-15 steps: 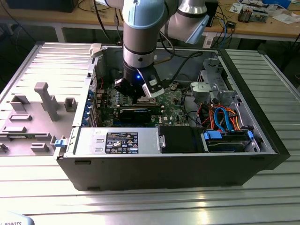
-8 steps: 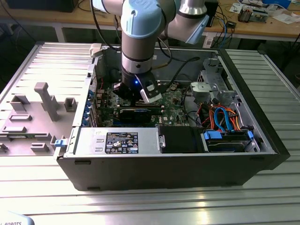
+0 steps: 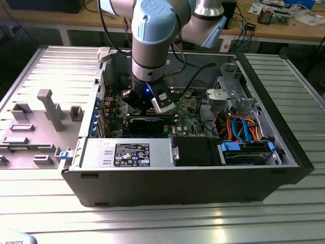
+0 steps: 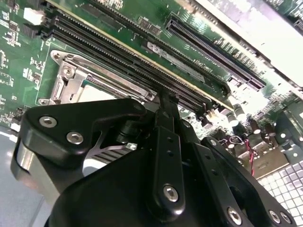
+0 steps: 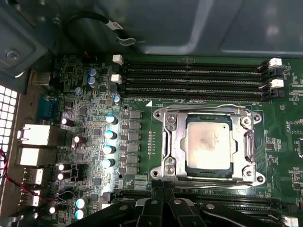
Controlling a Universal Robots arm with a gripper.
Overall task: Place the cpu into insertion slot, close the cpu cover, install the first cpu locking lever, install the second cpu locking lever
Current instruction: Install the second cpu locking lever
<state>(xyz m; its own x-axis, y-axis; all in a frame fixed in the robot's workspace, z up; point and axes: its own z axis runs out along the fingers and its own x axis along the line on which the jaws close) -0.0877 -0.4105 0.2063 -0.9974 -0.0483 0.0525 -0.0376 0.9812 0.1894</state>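
Green motherboard (image 5: 94, 142), cpu (image 5: 208, 146) seated under cpu cover (image 5: 176, 142), gripper (image 4: 165, 101) pressed together beside it.

A robotics or electronics laboratory: an open desktop computer case (image 3: 203, 168) lies on its side on a ribbed aluminium worktop (image 3: 152, 218), its green motherboard (image 5: 118, 142) exposed beneath a pale-blue-jointed industrial robot arm (image 3: 150, 35). Beside the case, at the exterior view's left, grey fixture blocks (image 3: 48, 109) stand on a pale plate. Behind, a long wooden bench (image 3: 284, 28) carries loose cables, papers and small electronic parts, as is typical of a test or assembly workspace.
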